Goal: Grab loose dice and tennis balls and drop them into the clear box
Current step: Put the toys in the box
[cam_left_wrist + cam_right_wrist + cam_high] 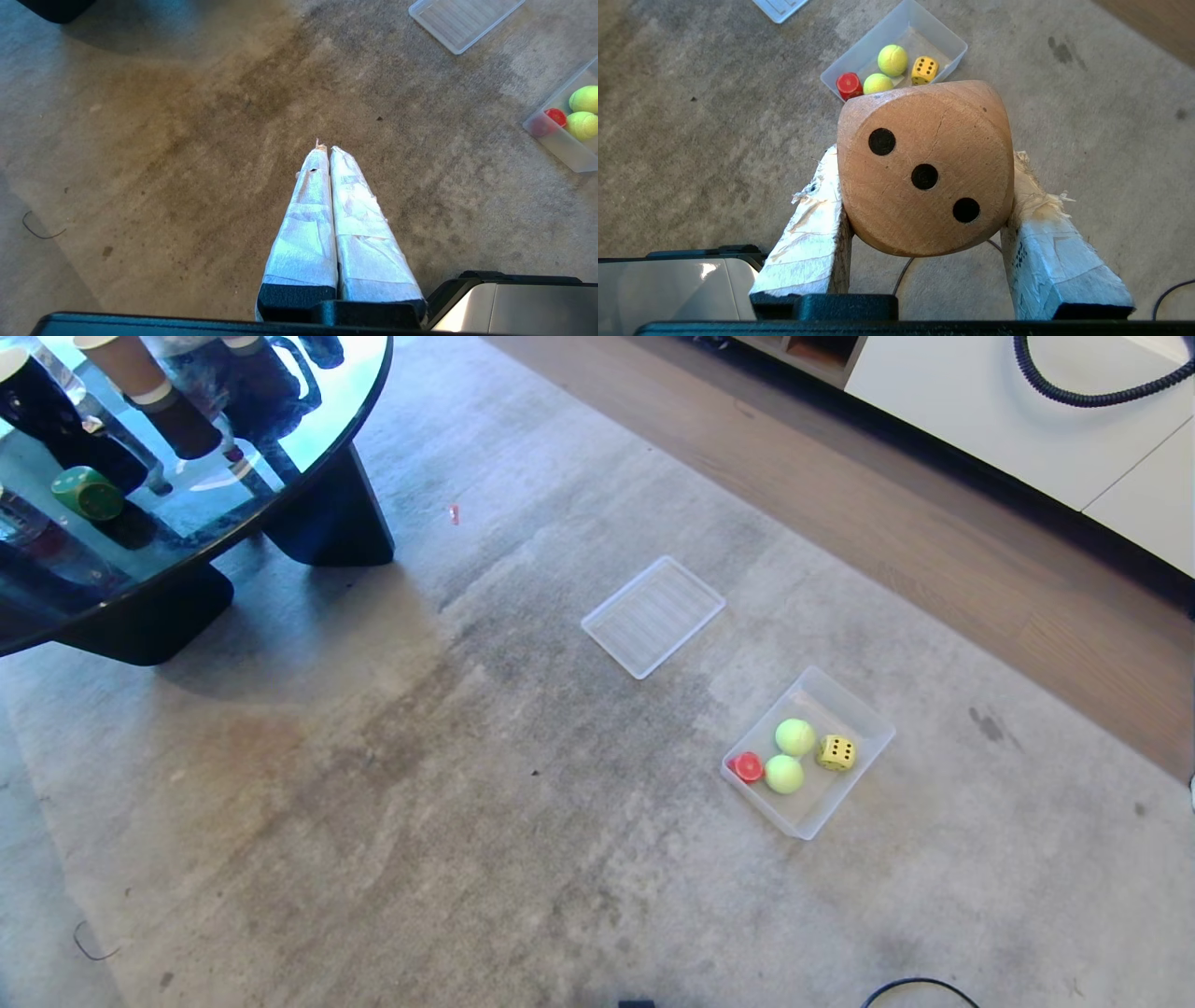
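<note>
Clear box (868,721) sits on the rug (373,821), lower right of centre in the head view. Inside it: two tennis balls (794,737) mid-box, one die (747,766) at the left corner, another die (836,752) right of the balls. Ribbed lid (653,615) lies up-left of the box, apart. Glass table (308,439) fills the upper left, with a third die (87,493) on it.

four dice: red die (747,766), yellow die (836,752), beige die (924,168), green die (86,492) (up on the table); two tennis balls (794,736); one clear box (868,721); one lid (653,615).
</note>
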`<state>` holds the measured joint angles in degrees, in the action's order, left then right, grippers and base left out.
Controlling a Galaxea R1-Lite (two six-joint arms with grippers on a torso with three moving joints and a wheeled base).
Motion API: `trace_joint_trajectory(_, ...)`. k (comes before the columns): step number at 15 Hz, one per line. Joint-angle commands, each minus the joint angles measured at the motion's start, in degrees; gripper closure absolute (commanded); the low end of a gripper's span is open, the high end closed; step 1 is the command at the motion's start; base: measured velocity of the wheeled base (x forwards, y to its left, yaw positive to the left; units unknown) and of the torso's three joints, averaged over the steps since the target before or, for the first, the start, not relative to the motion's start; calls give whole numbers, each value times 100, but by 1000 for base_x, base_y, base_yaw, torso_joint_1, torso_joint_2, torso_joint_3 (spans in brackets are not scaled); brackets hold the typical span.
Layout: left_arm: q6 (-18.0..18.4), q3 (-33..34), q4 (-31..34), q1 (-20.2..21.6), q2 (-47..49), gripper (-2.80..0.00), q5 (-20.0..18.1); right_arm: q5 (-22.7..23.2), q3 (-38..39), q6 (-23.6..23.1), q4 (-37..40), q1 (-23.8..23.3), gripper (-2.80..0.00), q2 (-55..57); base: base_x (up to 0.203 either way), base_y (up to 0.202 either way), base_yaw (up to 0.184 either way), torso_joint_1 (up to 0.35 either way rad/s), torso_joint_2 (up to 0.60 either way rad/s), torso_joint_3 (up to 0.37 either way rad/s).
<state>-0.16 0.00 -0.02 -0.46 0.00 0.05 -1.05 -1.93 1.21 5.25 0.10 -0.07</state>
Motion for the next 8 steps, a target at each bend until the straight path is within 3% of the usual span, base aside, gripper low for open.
trace_joint_trajectory(1,-10,0,2,2,0,0,12,-1,-1,2,2,-1,0,-1,0,0,0,2,1,-199)
trace_joint_trajectory(8,-10,0,2,2,0,0,12,-1,-1,2,2,-1,0,-1,0,0,0,3,4,-196)
